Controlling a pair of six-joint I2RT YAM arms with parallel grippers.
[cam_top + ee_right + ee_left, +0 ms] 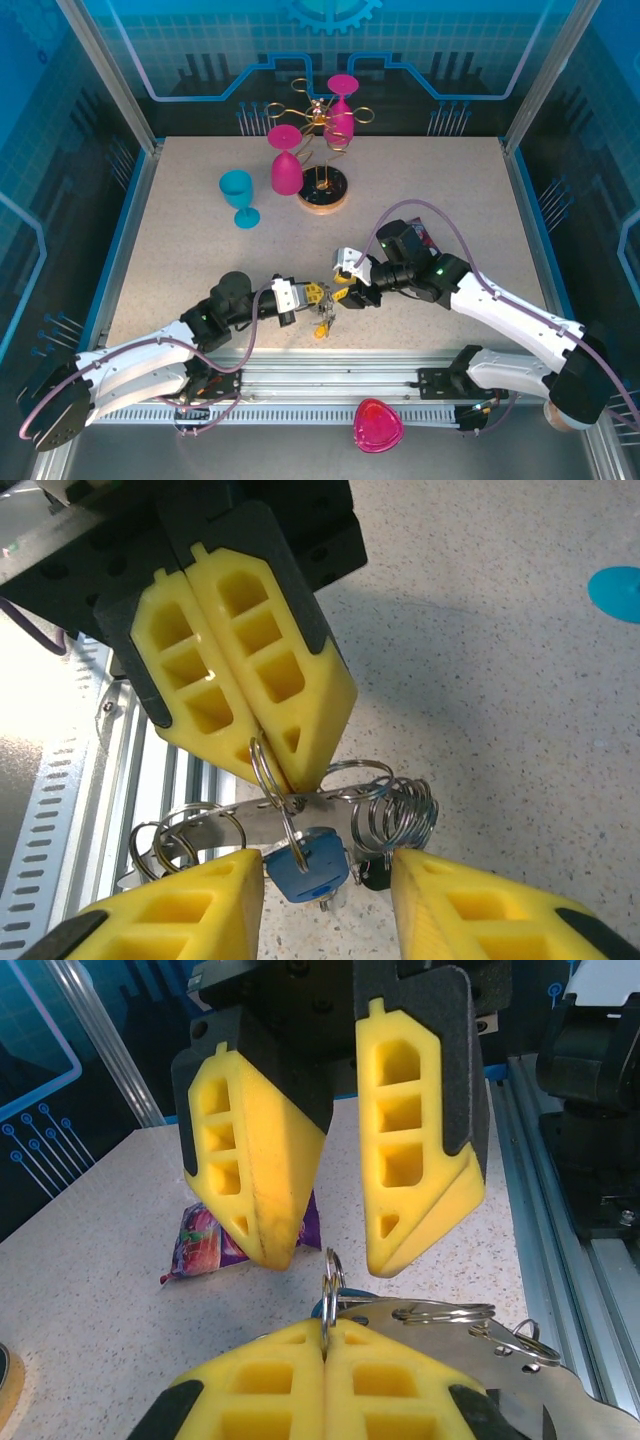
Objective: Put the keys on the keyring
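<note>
The left pincer (285, 778) is shut tight, its two yellow padded fingers pressed flat together. A thin silver split ring, the keyring (331, 1285), is pinched edge-on between its fingertips. The ring stands upright just past those tips.

Directly facing it, tip to tip, is the right pincer (330, 1262). Its yellow fingers are spread a moderate way apart and nothing is gripped between them. The top of the keyring lies just beneath the gap between its fingertips.

Below the left pincer's tips, a flat silver metal strip (250, 823) is linked to the keyring. A bunch of further silver rings (400, 810) is gathered on the strip, toward the right pincer's side.

A blue-headed key (305, 868) hangs from the keyring, in the open space between the right pincer's fingers. Whether either finger touches it cannot be told. A black-headed key (372, 873) is seen just beside it, close to one of those fingers.

The whole cluster is held above the speckled table (180, 250), between the two pincers and near the table's front edge.

A purple snack packet (200, 1245) lies on the table behind the right pincer. A blue goblet (238, 197) and a gold wire rack (318, 120) carrying pink glasses stand well beyond both pincers.
</note>
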